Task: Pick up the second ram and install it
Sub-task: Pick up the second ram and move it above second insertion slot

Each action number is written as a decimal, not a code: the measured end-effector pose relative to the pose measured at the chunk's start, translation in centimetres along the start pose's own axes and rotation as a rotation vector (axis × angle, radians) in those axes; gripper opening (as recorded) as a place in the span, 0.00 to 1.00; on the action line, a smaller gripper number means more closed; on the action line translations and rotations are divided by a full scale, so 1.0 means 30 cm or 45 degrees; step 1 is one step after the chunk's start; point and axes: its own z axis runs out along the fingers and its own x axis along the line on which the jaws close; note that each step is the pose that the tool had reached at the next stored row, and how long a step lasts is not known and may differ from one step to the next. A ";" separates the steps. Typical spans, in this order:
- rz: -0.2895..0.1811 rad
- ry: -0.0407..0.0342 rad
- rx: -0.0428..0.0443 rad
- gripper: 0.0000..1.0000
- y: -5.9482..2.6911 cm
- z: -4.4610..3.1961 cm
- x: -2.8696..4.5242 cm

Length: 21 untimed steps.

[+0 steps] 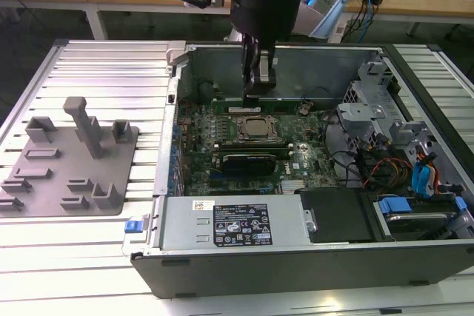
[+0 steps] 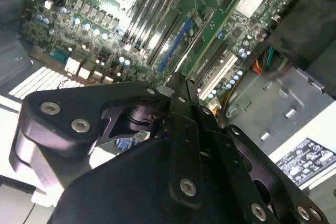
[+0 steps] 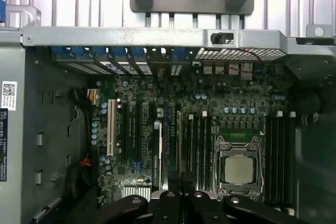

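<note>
My gripper [image 1: 249, 98] hangs from the arm over the open computer case, above the motherboard [image 1: 296, 172]. Its two black fingertips [image 3: 176, 181] stand pressed together with nothing visible between them. In the first wrist view they line up with a thin greenish stick, which I take for the second ram [image 3: 178, 140]. It stands on edge in a memory slot next to the CPU socket [image 3: 239, 169]. I cannot tell whether the tips touch it. In the second wrist view the gripper [image 2: 176, 81] narrows to a point over the board's slots.
A grey holder fixture [image 1: 70, 157] lies on the ribbed table at the exterior view's left. In the case, the power supply [image 1: 237, 221] fills the near side. Drive cages and cables [image 1: 400, 153] crowd the exterior view's right. A black expansion card [image 1: 248, 162] sits near the CPU socket [image 1: 255, 129].
</note>
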 end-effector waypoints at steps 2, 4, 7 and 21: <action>0.000 -0.0001 0.000 0.09 -0.017 0.020 -0.023; 0.000 0.0001 0.000 0.09 -0.024 0.027 -0.036; 0.000 0.0001 0.000 0.09 -0.035 0.051 -0.065; 0.000 0.0001 0.000 0.09 -0.039 0.123 -0.134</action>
